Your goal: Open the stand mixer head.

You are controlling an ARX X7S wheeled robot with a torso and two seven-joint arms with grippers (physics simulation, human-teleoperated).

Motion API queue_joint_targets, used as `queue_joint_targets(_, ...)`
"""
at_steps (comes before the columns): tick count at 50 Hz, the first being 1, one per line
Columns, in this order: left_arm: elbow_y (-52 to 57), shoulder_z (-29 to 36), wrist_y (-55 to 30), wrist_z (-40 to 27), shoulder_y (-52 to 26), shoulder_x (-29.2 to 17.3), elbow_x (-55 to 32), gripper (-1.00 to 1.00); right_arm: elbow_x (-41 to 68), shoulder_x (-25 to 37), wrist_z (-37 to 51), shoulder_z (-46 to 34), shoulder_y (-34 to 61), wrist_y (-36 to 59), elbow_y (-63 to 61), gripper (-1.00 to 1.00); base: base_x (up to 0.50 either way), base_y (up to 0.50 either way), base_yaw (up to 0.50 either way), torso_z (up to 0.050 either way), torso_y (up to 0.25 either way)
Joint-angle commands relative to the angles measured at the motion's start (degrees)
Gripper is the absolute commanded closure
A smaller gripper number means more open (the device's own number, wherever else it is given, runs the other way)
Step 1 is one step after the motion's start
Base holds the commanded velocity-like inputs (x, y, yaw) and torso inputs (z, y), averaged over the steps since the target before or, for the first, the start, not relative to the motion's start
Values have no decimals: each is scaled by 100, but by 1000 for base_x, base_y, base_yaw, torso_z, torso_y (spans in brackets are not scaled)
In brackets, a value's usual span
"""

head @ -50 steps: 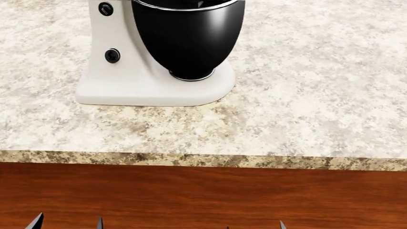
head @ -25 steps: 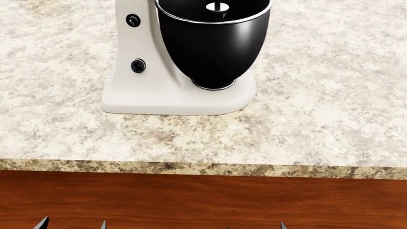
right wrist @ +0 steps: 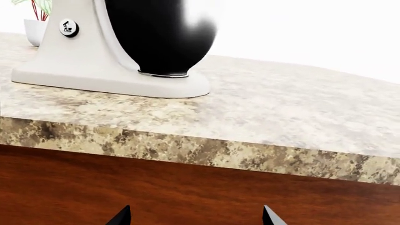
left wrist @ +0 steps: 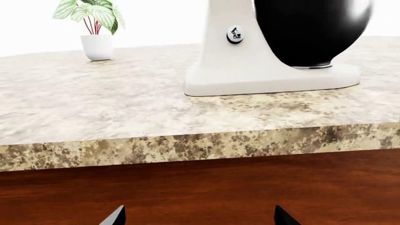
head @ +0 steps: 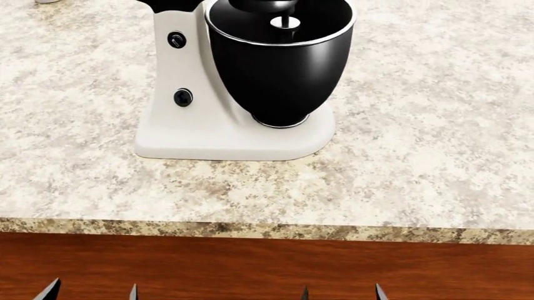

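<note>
In the head view we see the mixer head only as a black sliver at the top, over the bowl, well back from the worktop's front edge. Our left gripper and right gripper sit below that edge, fingertips spread. The left wrist view shows the column and a plant towards the far edge. The right wrist view shows the bowl and the base.
</note>
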Motion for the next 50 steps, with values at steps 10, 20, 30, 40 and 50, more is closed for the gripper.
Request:
queue_joint_targets(10, 4450, -1000, -5537, -481, -2368, 37, -1221, -100, 1269, 102, 710, 1209, 1495, 3879, -4289, -100, 0, 0, 0, 0, 0)
queue_joint_targets(20, 4333, -835, -5260, -469, -2082, -31, -1201, -100, 1426, -180, 916, 1460, 1553, 3752, -3314, -100, 0, 0, 0, 0, 0)
queue_joint_targets(30, 4149, -723, -4937, -443, -1944, -92, -1161, -100, 1275, -11, 862, 1275, 1452, 3477, -3239, -100, 202, 0, 0, 0, 0)
queue_joint_targets(40, 4139, -696, -4844, -467, -1924, -147, -1164, -100, 1253, 41, 914, 1205, 1466, 3422, -3238, -100, 500, 0, 0, 0, 0)
queue_joint_targets(50, 4076, -718, -4767, -484, -1908, -171, -1198, -100, 1024, 123, 977, 990, 1449, 3237, -3085, -100, 200, 0, 0, 0, 0)
